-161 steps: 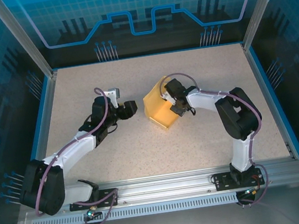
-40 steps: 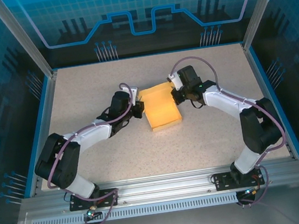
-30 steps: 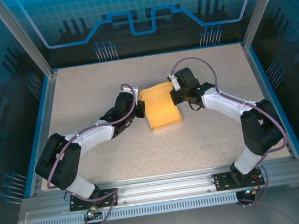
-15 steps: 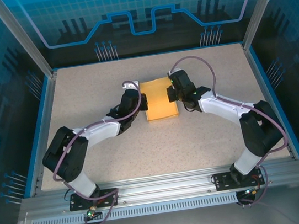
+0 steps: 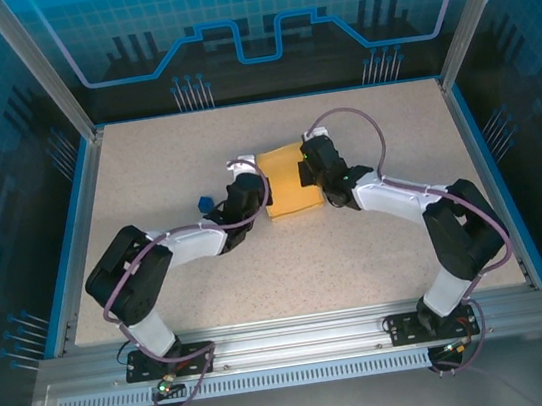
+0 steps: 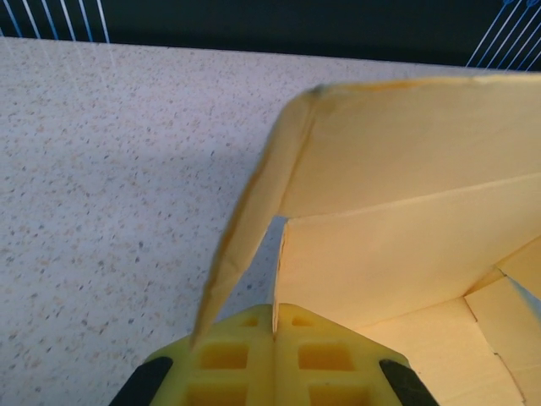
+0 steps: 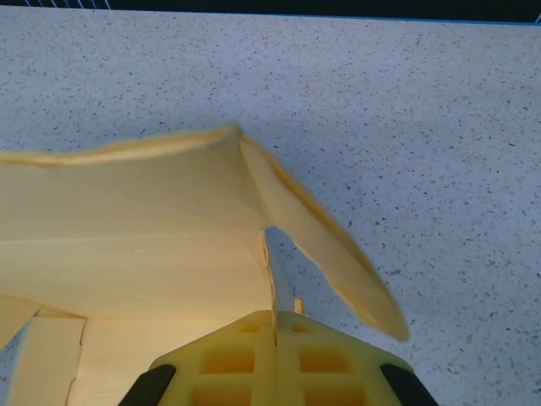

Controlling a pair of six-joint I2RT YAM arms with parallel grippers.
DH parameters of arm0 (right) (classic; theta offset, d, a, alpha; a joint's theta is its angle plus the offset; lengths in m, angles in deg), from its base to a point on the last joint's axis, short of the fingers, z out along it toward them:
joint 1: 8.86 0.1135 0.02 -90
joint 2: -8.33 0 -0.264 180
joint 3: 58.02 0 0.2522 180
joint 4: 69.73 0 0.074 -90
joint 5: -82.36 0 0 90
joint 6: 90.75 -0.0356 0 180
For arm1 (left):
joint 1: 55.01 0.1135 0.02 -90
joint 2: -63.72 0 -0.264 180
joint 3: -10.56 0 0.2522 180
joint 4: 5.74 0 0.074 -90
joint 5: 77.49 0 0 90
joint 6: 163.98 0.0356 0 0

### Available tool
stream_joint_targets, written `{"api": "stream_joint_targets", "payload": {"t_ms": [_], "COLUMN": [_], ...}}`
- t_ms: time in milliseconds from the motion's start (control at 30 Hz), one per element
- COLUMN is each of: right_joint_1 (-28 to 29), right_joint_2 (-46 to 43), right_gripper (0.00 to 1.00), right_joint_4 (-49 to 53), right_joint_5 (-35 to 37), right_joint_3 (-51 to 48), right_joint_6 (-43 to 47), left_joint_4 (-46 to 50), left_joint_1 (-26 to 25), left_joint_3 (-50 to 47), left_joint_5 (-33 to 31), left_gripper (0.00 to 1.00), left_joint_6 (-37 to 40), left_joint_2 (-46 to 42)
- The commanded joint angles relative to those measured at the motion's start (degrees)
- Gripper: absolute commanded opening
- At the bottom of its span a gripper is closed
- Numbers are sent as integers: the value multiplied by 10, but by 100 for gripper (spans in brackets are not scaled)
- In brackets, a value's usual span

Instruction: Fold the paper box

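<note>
Where the blue-rimmed speckled table [image 5: 164,157] bears the paper box [image 5: 287,187], left gripper [image 6: 273,325] and right gripper [image 7: 275,326] clamp it.

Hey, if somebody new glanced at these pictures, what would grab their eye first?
The pale yellow paper box stands out, sitting toward the far middle of the speckled tabletop. The left gripper pinches its left edge and the right gripper its right edge, so both arms meet at it. In the wrist views each gripper is shut on a thin card wall, with a side flap splaying outward beside it.

paper box [image 6: 406,169], end effector [image 6: 274,320] seemingly pinching edge
</note>
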State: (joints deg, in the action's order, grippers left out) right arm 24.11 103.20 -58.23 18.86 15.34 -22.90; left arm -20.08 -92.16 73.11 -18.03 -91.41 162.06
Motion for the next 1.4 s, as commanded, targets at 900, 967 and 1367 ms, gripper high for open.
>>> {"api": "stream_joint_targets", "payload": {"t_ms": [900,967,1367], "right_joint_1": [57,61,96], "right_joint_2": [-74,-81,-98], "right_gripper": [1,1,0], "right_joint_4": [-273,-284,-343], "right_joint_5": [19,26,69], "right_joint_3": [-233,-247,-323], "right_joint_6": [-26,-19,-14], "left_joint_4": [-232,-246,-344], "left_joint_1": [-109,-115,-148], "left_joint_3": [-150,-161,-203], "left_joint_5": [-130,-140,-183], "left_gripper": [3,3,4], "left_joint_6": [134,145,206], "left_joint_2": [43,40,61]}}
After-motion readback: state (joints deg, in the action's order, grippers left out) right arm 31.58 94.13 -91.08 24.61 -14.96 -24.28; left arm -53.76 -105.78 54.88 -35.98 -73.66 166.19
